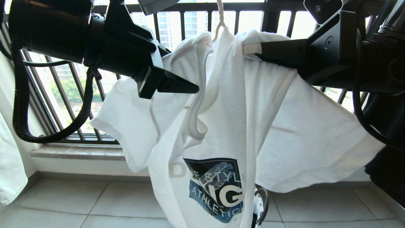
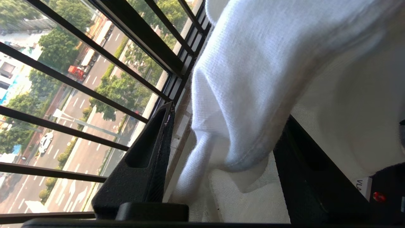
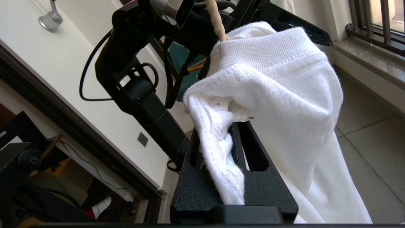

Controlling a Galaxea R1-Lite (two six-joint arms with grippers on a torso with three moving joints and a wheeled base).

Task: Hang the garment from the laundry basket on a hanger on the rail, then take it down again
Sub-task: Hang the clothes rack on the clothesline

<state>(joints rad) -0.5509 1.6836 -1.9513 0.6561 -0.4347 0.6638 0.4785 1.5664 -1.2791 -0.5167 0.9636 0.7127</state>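
Note:
The garment (image 1: 221,126), a white T-shirt with a dark blue and teal chest graphic, hangs from the hanger, of which only the twisted cream hook (image 1: 219,19) shows. My right gripper (image 1: 258,52) is shut on a bunch of collar and shoulder cloth (image 3: 221,152) just beside the hook (image 3: 216,22). At the shirt's other shoulder, my left gripper (image 1: 193,88) is open, with a fold of the garment (image 2: 240,104) hanging loose between its spread jaws. A bit of the laundry basket (image 1: 260,205) peeks out behind the shirt's side edge. The rail is out of view.
Black window bars (image 1: 180,28) and a stone sill (image 1: 79,152) stand right behind the shirt. Pale cloth (image 1: 9,171) hangs at the far left and a dark garment (image 1: 386,171) at the far right. Grey floor tiles (image 1: 126,202) lie below.

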